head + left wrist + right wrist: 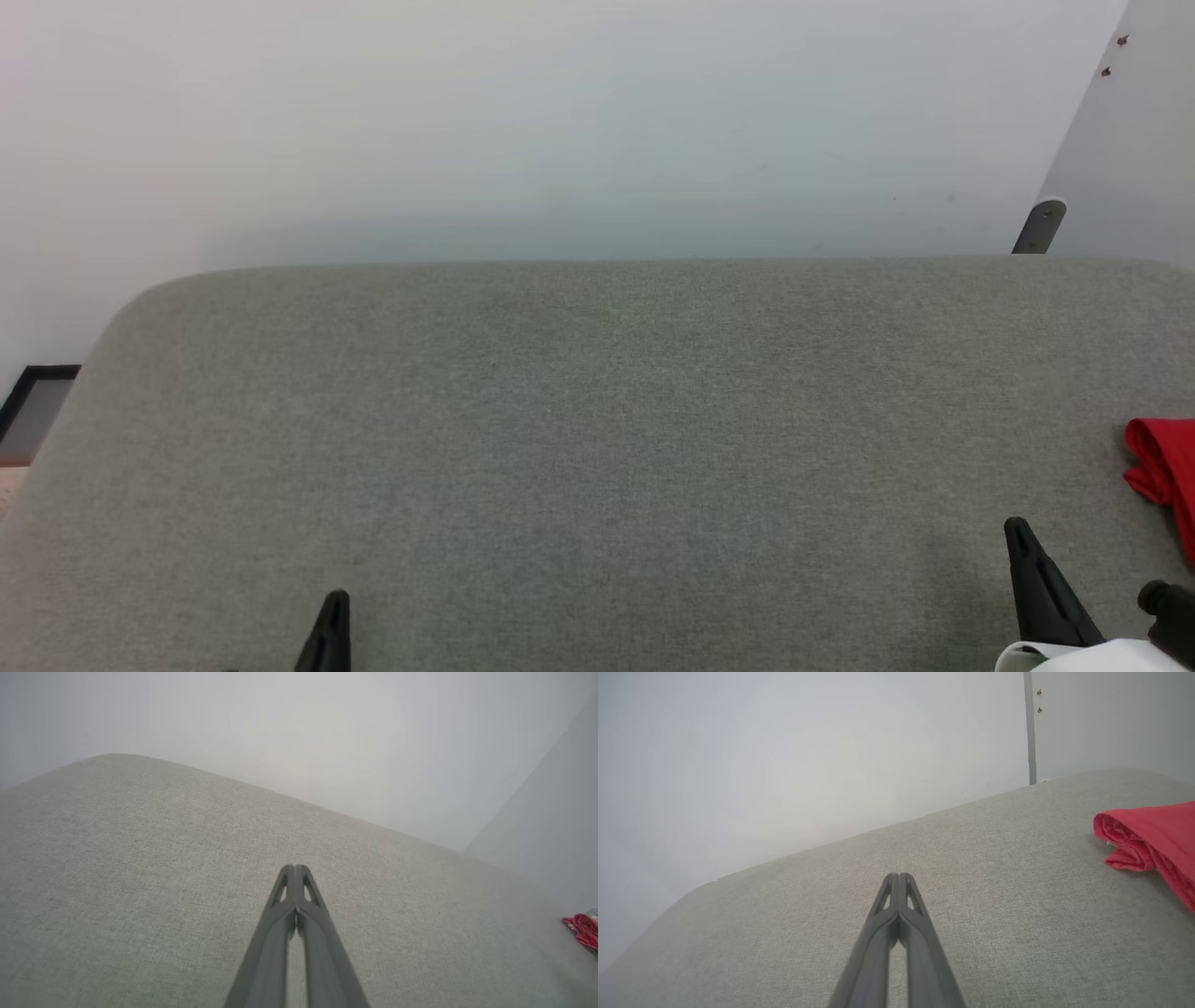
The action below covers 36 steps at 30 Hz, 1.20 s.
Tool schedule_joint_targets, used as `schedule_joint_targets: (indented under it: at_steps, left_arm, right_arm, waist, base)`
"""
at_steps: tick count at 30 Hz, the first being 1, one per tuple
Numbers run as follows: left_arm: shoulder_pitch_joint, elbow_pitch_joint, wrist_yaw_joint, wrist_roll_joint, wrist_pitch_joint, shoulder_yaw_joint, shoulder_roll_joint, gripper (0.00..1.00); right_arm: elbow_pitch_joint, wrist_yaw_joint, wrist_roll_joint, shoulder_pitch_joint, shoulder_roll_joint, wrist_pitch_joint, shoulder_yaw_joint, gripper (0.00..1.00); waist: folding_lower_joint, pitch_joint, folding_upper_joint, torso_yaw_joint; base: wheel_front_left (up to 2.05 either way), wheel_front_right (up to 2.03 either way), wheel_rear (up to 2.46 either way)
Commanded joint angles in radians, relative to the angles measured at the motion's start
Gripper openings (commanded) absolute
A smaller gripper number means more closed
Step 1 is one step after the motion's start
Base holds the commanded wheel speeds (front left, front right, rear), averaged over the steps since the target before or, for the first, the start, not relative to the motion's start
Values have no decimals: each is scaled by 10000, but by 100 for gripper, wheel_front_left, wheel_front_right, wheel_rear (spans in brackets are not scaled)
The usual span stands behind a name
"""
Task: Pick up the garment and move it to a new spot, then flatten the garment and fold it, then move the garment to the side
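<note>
Bunched red garment (1153, 835), grey fabric surface (597, 448)

You will find the red fabric garment (1162, 471) lying on the grey woven-fabric surface (597, 448) at its right end, right of the right gripper (1016, 527); a pale wall (560, 121) stands behind the surface.

Soft, even light here: shadows barely register on the grey fabric surface (597, 448), only a faint dim band low on the wall (560, 140) behind it. Head view is sharp, the weave readable. Both wrist views run milkier, the wall washing out to a pale glow, and the wide lens bows the surface's far edge. The left gripper (295, 868) is crisp at its tips, blurrier toward the bottom — the garment (1153, 835) reads a clean, saturated red.
</note>
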Motion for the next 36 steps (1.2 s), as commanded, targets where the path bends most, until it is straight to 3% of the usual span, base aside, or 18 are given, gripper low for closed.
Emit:
schedule_joint_targets:
  at_steps: [1, 36]
  left_arm:
    - [-294, -115, 4, -391, 58, 36, 47, 0]
    - [-1490, 528, -15, -5541, 1345, 215, -30, 0]
  right_arm:
    - [-113, -1, 343, -293, -15, 62, -83, 0]
    - [274, -4, 4981, -898, 427, 1215, -592, 0]
  waist:
    - [0, 5, 0, -1]
    - [0, 138, 0, -65]
  base:
    - [0, 0, 0]
    - [0, 0, 0]
